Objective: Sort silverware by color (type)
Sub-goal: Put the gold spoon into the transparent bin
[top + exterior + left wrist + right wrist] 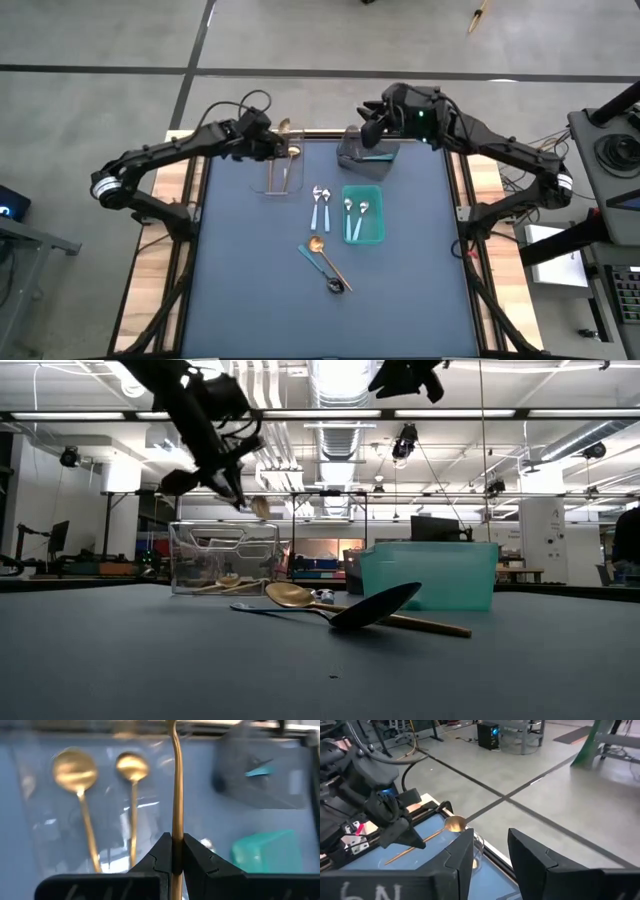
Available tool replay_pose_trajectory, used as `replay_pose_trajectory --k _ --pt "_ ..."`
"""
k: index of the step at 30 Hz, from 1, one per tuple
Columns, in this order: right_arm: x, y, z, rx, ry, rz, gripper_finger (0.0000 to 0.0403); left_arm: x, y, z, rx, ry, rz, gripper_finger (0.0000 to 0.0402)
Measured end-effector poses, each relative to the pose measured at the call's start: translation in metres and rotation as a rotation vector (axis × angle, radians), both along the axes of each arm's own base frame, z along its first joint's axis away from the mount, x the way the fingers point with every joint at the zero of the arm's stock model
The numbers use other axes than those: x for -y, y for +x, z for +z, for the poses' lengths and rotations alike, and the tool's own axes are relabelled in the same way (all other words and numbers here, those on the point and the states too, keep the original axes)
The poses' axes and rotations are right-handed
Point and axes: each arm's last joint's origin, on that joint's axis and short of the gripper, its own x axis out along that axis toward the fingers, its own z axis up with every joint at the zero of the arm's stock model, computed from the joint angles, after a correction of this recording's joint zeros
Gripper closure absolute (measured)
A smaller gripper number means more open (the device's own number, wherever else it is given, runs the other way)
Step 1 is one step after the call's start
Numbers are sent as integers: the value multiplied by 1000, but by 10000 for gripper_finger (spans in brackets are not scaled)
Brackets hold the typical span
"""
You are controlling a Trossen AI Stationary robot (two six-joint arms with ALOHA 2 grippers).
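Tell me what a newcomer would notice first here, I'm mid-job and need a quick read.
The left gripper stands out first: it is shut on a gold spoon, held above the clear bin at the table's far left, where two gold spoons already lie. Next, a gold spoon beside a dark spoon lies loose mid-table, near the teal bin. The right gripper hangs open over the grey bin.

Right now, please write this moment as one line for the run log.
left gripper: shut on all-gold spoon, above clear plastic bin | right gripper: open, empty, above grey bin | table: gold and dark spoons side by side
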Motion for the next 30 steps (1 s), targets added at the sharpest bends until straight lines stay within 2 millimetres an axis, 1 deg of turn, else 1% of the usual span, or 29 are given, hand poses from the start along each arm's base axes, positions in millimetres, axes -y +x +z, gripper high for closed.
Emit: replay_pose_trajectory --k 3,10,19,23,30 --pt "9 -4 -1 -1 9 17 295 0 -4 -11 -11 -46 31 395" --pt "20 -5 -3 -14 7 -10 294 -2 -3 -18 -4 -93 41 395" --pt "30 5 -16 -35 50 -34 301 -10 9 -47 -52 -203 3 395" --pt "32 8 -19 -41 63 -37 298 -13 12 -52 -56 -205 3 395" --pt "33 11 -23 -37 88 -45 305 -21 9 -56 -46 -208 25 395"
